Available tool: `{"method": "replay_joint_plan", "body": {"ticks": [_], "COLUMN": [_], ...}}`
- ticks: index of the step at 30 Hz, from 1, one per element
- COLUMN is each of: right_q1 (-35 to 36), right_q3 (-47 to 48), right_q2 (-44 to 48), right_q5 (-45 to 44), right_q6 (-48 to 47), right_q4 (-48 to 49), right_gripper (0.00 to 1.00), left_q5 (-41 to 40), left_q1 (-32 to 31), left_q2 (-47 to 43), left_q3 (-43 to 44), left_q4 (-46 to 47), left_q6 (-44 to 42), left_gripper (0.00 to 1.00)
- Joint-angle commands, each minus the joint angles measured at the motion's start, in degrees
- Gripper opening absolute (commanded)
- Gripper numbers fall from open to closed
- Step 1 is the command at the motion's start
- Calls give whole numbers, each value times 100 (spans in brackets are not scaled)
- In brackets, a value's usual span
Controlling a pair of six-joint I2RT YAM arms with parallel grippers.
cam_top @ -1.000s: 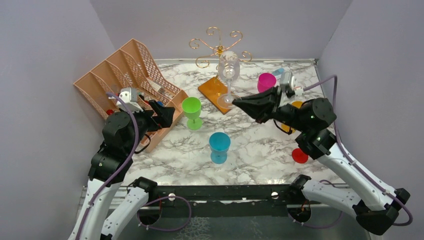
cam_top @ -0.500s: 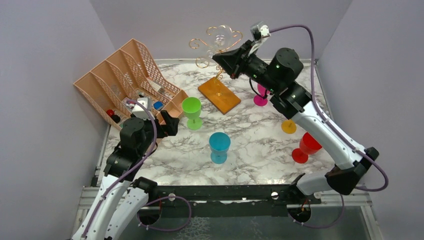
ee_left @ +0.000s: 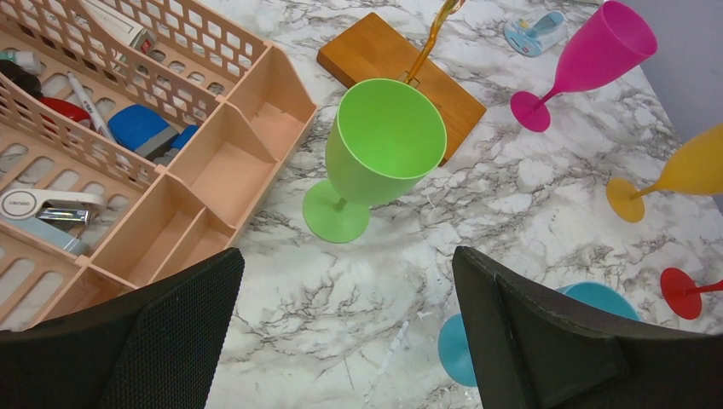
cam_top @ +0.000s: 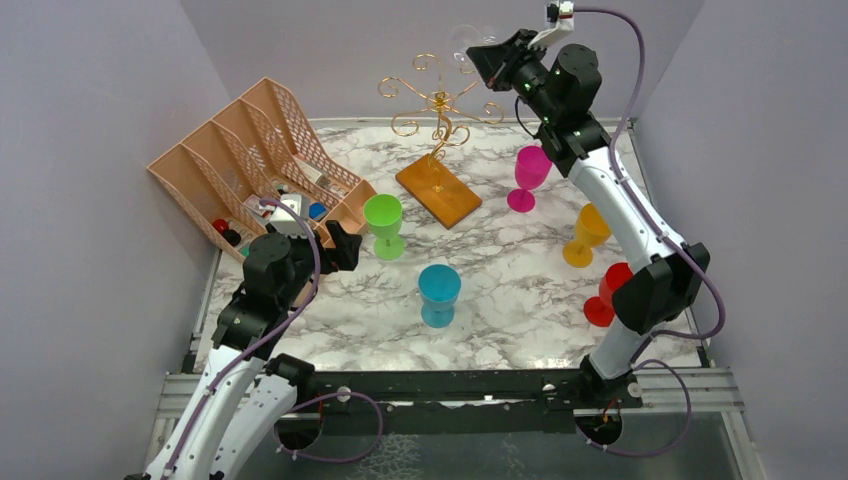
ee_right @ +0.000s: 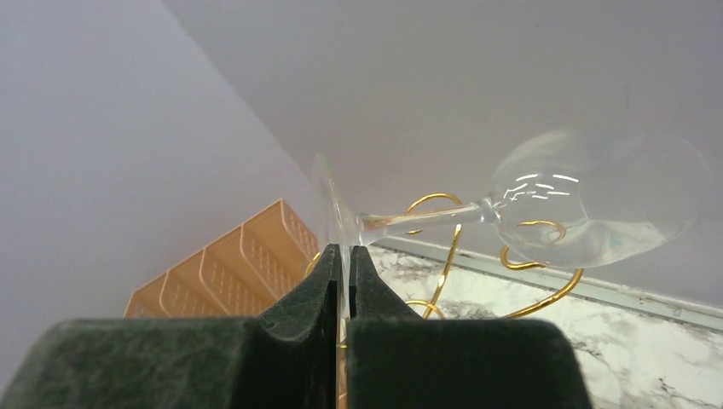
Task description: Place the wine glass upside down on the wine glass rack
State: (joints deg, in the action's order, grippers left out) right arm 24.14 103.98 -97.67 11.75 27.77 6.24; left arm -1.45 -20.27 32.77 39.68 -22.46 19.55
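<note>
The right gripper (ee_right: 341, 256) pinches the wine glass (ee_right: 597, 200) by its foot, bowl sideways in front. The rack (cam_top: 437, 100) sits below it. Turn the bowl down slowly, then lower gently.

Table (cam_top: 520, 290): white marble-pattern top, grey veining, slight gloss. Back wall (cam_top: 300, 40), left wall (cam_top: 80, 150) and right wall (cam_top: 770, 150): plain pale lilac-grey panels, closed table in on three sides. Black rail (cam_top: 450, 385) ran along near edge. Lighting was even, shadows soft.
</note>
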Motion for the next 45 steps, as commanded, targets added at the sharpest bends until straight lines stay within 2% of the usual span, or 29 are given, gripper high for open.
{"method": "replay_joint_plan", "body": {"ticks": [1,6,14,27,32,45], "right_q1": [-62,-129,-150,-153,-158,-147], "right_q3": [204,565,1099,806,957,1088], "right_q2": [-267,-765,-1350,-1357,-1525,-1437], "right_q5": [-308,-721,-250,229,565,287], "right_q6": [370,451,628,896,1002,961], "right_q4": [900,890,590,470,485,-50], "right_gripper": [1,1,1,1,1,1], "left_q5": [179,209,255,233,225,184], "left_q1": [6,5,5,1,6,6], "left_q2": [-83,-69,-110,-180,-175,-195], "left_q3": [-44,-48,-50,-81,-83,-101], "left_q4": [230,237,240,233,246,242], "left_q6": [-105,-101,-92,-101,-101,-109], "left_gripper": [99,99,99,99,99,99]}}
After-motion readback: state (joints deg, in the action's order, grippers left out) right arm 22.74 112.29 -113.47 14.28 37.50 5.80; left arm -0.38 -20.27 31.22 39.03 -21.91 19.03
